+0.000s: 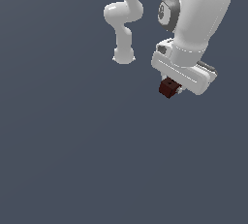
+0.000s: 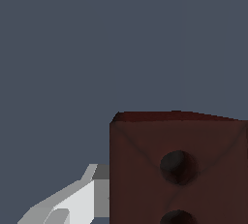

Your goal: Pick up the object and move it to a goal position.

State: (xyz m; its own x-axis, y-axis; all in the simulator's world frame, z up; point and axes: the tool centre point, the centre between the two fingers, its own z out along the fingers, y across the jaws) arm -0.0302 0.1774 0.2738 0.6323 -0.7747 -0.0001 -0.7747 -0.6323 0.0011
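- The pick-up looks done: the claw [image 1: 173, 86] is closed on the object [image 1: 168, 88], which sits tucked under the white hand at about 2 o'clock in the exterior view.
- No shadow or contact under the block is visible, so I judge it lifted clear of the flat grey bench [image 1: 72, 160], though the height cannot be read.
- What is left is the carry to the goal; no goal marker shows in either view, so how far remains cannot be told.
- The object [image 2: 179, 169] is a small dark red-brown block with flat faces and slightly softened edges; in the wrist view its near face carries two round dark holes and faint diagonal creases.
- One finger [image 2: 72, 201] shows beside it, pale grey, faceted and matte.
- The arm [image 1: 198, 19] is smooth, rounded, glossy white.
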